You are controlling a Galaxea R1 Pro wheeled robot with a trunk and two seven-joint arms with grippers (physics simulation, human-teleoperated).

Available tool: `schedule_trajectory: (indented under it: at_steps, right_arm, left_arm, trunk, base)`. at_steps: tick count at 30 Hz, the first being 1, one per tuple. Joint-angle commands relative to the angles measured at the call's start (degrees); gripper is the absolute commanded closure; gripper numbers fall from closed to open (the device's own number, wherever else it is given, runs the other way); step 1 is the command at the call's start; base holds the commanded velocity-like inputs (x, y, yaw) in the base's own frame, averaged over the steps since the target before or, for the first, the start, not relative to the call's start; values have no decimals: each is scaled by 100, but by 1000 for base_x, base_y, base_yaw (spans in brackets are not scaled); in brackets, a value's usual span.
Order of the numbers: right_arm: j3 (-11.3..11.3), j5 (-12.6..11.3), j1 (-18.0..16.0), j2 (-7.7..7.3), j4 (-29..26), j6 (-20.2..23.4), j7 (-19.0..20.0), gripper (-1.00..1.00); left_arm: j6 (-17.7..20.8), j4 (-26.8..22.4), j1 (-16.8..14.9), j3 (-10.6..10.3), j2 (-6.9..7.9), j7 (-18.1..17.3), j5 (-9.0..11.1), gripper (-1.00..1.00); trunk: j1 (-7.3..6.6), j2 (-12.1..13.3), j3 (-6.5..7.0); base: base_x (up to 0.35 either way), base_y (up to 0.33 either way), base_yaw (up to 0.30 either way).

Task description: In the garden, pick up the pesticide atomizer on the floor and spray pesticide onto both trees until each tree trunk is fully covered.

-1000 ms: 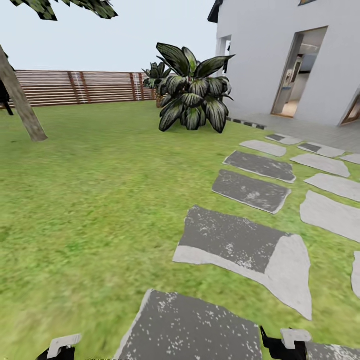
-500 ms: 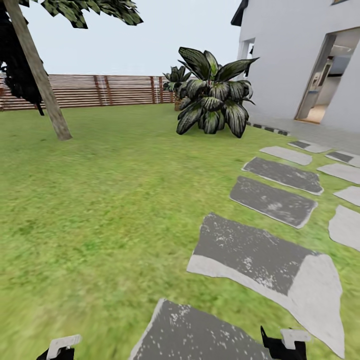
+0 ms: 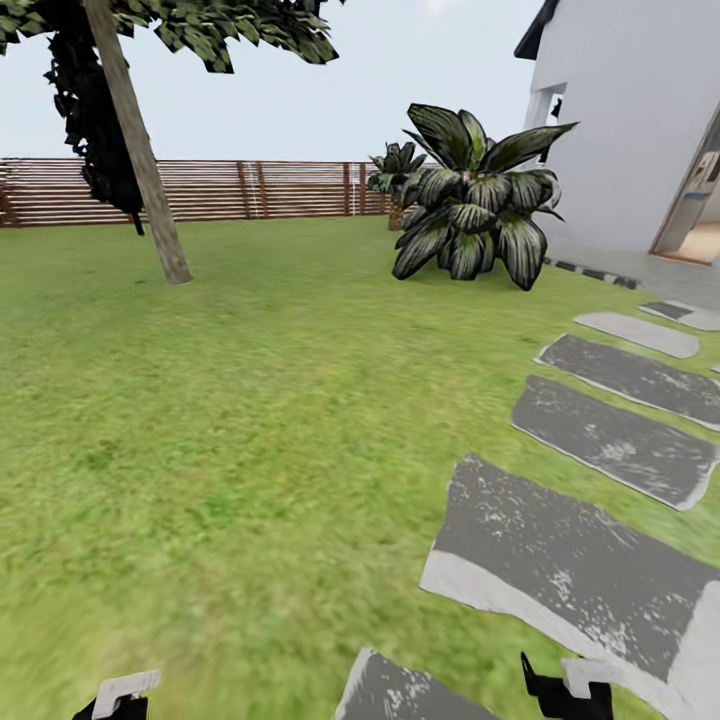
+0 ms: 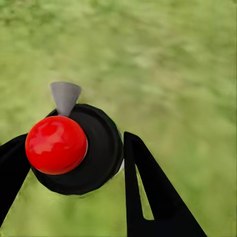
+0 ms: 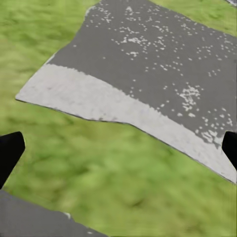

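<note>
With atomizer (image 4: 74, 148) clamped in left gripper (image 4: 74, 163), right gripper (image 5: 118, 148) spread empty; faced lawn (image 3: 250, 400), trunk (image 3: 140, 150) unsprayed.

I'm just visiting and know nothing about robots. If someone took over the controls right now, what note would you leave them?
Left tool: shut on the pesticide atomizer, its grey nozzle pointing out over the grass.
Right tool: open, nothing in it, above a stepping stone.
One tree trunk stands ahead to the left, across the lawn. No whitish speckles can be seen on it.
Done: atomizer picked up.
Left: drive to the trees and spray both trunks until covered.
</note>
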Motion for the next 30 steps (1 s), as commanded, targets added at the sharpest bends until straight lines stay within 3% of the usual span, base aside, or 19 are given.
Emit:
schedule_trajectory:
  at_steps: [1,25,30]
  right_arm:
    - [0,0,0,0,0,0,1,-100]
    - [0,0,0,0,0,0,-1,-100]
    - [-1,0,2,0,0,0,-5,-100]
  left_arm:
    - [2,4,0,2,5,-3,0,100]
    - [47,7,13,16,7,4,-8,100]
    - [26,8,16,170,52,-63,222,100]
  trunk:
    - [0,0,6]
    - [0,0,146]
    - [0,0,175]
  base:
    - [313,143,219]
    - [317,142,219]
    - [332,31,219]
